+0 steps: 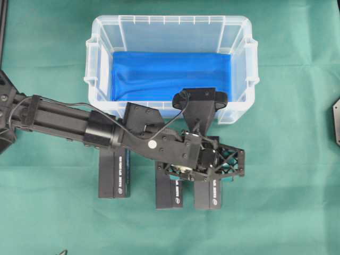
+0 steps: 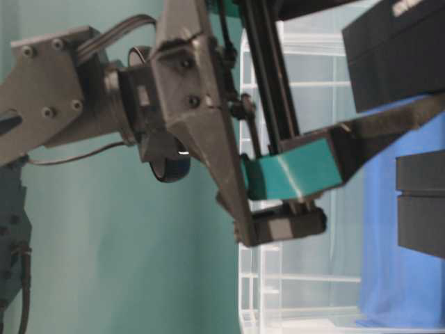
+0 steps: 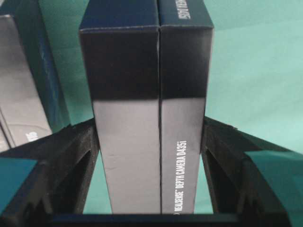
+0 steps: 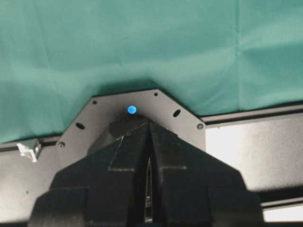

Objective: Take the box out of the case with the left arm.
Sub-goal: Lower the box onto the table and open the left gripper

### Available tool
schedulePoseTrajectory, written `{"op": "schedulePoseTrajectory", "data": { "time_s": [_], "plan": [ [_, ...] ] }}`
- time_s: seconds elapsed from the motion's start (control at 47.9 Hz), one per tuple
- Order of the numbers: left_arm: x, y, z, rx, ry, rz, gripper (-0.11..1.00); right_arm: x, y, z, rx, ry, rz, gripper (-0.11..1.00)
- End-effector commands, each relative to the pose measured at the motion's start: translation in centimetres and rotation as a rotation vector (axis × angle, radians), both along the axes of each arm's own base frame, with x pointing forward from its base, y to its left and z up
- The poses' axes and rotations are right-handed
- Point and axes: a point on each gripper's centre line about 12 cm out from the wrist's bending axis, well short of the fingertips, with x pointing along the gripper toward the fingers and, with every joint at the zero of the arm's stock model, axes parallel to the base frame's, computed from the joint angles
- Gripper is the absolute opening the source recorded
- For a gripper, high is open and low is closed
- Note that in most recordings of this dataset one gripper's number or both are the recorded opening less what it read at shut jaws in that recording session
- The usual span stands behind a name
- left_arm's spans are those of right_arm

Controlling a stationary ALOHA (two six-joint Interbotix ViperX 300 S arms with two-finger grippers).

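Observation:
The case (image 1: pixel 170 20) is a clear plastic bin at the back of the green cloth; only its blue sheet (image 1: pixel 170 74) shows inside. A dark box (image 3: pixel 147 94) printed "DEPTH CAMERA D435i" stands between the fingers (image 3: pixel 71 156) of my left gripper (image 3: pixel 149 125), which press on both its sides. From overhead, this box (image 1: pixel 215 197) is outside the case, in front of its near wall, mostly hidden under the left gripper (image 1: pixel 210 172). The teal pad of one finger (image 2: pixel 292 174) shows at table level. My right gripper (image 4: pixel 149 189) is shut and holds nothing.
Two more dark boxes lie on the cloth in front of the case, one at the left (image 1: pixel 114 178) and one in the middle (image 1: pixel 170 194) beside the held box. The right arm's base plate (image 1: pixel 336 122) sits at the far right edge.

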Motion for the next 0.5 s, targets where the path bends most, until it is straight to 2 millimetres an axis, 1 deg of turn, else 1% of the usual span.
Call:
{"op": "schedulePoseTrajectory", "data": {
  "time_s": [0.0,0.251,0.481],
  "plan": [
    [-0.26,-0.1,2.61,-0.009,-0.057,-0.007,0.6,-0.04,-0.02,0.33,-0.002,-0.011,0.0,0.0],
    [-0.88,-0.04,2.1,-0.014,-0.035,0.003,0.6,-0.04,-0.02,0.33,-0.002,-0.011,0.0,0.0],
    [-0.58,0.13,2.2,-0.018,-0.059,0.004,0.6,-0.1,-0.02,0.38,-0.002,-0.014,0.0,0.0]
  ]
}}
